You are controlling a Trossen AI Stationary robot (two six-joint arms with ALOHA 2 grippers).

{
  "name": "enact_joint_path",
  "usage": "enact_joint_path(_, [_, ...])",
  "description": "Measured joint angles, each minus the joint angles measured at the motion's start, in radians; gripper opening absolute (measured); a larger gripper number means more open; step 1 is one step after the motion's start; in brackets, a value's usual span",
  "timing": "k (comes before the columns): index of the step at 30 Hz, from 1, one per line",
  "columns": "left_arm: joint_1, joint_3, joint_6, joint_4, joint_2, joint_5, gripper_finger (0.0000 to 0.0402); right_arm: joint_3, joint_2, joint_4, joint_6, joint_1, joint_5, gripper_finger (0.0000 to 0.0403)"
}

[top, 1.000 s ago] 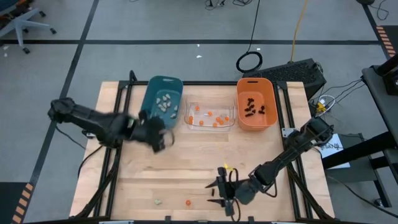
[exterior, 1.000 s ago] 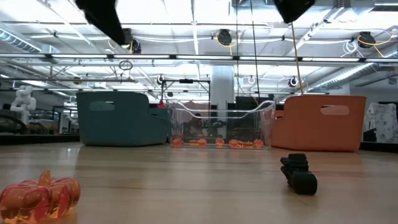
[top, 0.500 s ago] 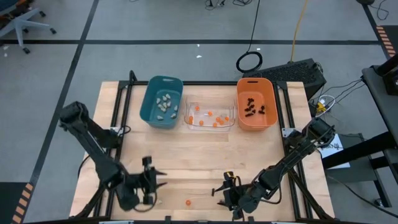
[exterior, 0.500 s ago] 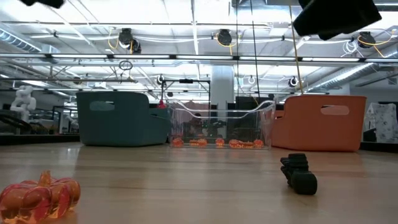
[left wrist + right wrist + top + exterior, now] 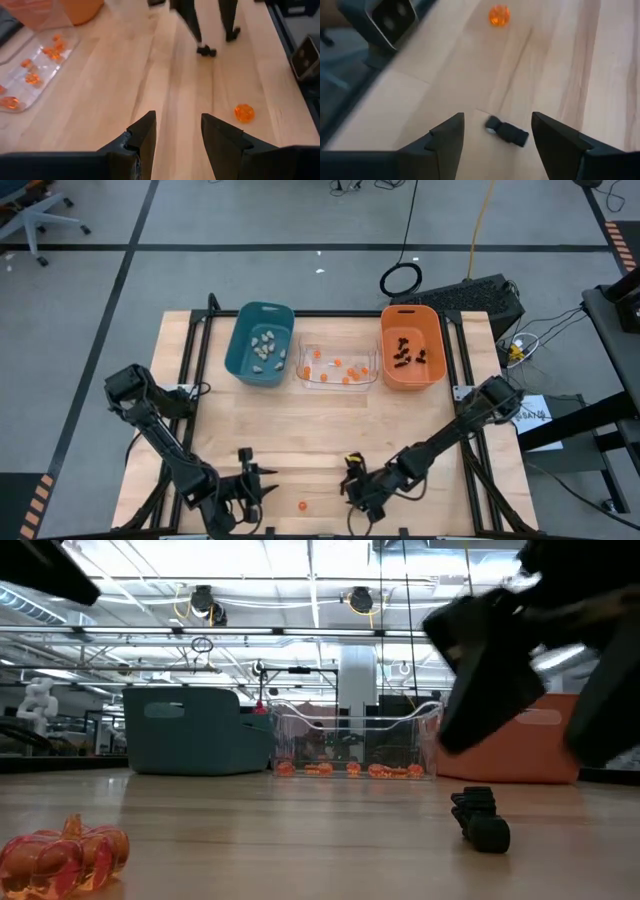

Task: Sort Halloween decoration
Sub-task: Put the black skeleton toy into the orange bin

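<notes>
Black and tiny, the spidery trinket (image 5: 507, 132) lies on the bare wood between the spread fingers of my right gripper (image 5: 497, 137), jaws wide, nothing held. I judge it light, stiff and quick to skid; I would pinch it across its short middle. The orange trinket (image 5: 244, 112) sits just beyond, near my left gripper (image 5: 177, 132), also open and empty. The wooden table (image 5: 320, 435) looks smooth. Teal bin (image 5: 259, 343), clear bin (image 5: 336, 366) and orange bin (image 5: 411, 348) line the far edge, an open workshop behind.
</notes>
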Motion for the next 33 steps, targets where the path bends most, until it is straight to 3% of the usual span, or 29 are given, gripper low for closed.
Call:
enact_joint_path(9, [0.011,0.001,0.005,0.004,0.0,-0.045,0.0154,0.0,0.022,0.011,-0.189,-0.044,-0.106,0.0213])
enact_joint_path(15, [0.037,0.001,0.028,0.003,0.0,-0.046,0.0154,0.0,0.04,0.017,-0.273,-0.077,-0.158,0.0189])
enact_joint_path(19, [0.057,0.001,0.036,-0.009,0.0,-0.046,0.0154,0.0,0.071,0.022,-0.29,-0.099,-0.236,0.0159])
enact_joint_path(33, [0.091,0.001,0.036,-0.059,-0.001,-0.046,0.0154,0.001,0.077,0.028,-0.286,-0.111,-0.236,0.0017])
